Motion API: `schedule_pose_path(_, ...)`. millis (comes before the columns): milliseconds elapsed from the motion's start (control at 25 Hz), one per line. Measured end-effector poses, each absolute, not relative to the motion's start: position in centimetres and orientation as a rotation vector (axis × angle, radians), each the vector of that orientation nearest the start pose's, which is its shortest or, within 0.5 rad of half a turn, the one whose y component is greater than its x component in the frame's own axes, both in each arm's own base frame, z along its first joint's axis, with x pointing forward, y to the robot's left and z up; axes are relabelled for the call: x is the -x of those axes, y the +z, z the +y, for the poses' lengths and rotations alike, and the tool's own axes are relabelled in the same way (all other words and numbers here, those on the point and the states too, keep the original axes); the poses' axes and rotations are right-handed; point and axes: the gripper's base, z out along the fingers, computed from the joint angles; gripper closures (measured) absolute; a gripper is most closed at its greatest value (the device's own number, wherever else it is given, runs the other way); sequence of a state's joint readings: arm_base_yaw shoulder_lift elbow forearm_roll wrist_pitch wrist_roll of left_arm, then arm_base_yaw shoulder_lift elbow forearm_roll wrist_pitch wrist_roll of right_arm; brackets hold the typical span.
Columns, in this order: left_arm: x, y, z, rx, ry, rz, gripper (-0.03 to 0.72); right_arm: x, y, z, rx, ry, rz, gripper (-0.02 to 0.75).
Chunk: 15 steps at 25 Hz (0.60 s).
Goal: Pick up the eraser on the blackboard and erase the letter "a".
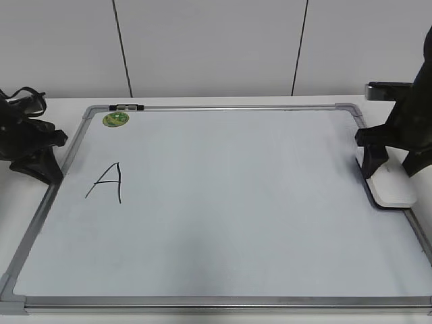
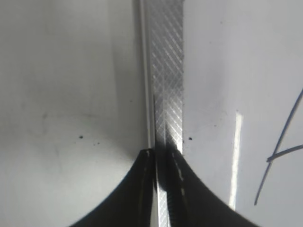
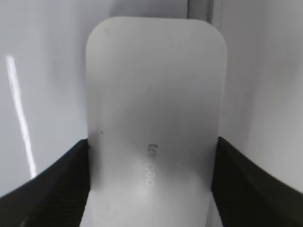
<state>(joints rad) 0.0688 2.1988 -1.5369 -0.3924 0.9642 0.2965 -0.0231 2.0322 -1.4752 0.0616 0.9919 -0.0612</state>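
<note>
I'm seeing one board (image 1: pixel 223 202), one eraser (image 1: pixel 393 185), one capital "A" (image 1: pixel 108 182), one green sticker (image 1: pixel 115 119), two grippers.

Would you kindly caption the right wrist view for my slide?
Right gripper straddling the white eraser at the whiteboard edge.

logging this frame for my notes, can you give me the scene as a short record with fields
board: whiteboard, flat on the table
writing: only a capital A visible at the board's left; no lowercase "a" seen
eraser: eraser on the board's right edge
right claw: right claw straddles the eraser, fingers at both long sides
left claw: left claw shut, over the board's left frame rail
sticker: green sticker in the top left corner
</note>
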Motion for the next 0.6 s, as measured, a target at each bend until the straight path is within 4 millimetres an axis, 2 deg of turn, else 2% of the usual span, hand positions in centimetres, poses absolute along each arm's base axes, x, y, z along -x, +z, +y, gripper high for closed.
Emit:
schedule_pose_path(360, -42.6, 12.5, 0.1, -0.011, -0.478, 3.014, 0.643, -40.9, 16.2, -0.5, 0.015, 0.076, 3.032, 0.197)
schedule_pose_path(600, -42.6, 12.5, 0.1, -0.011, -0.478, 3.014, 0.639, -41.8, 16.7, -0.5, 0.019, 0.076, 3.008, 0.127)
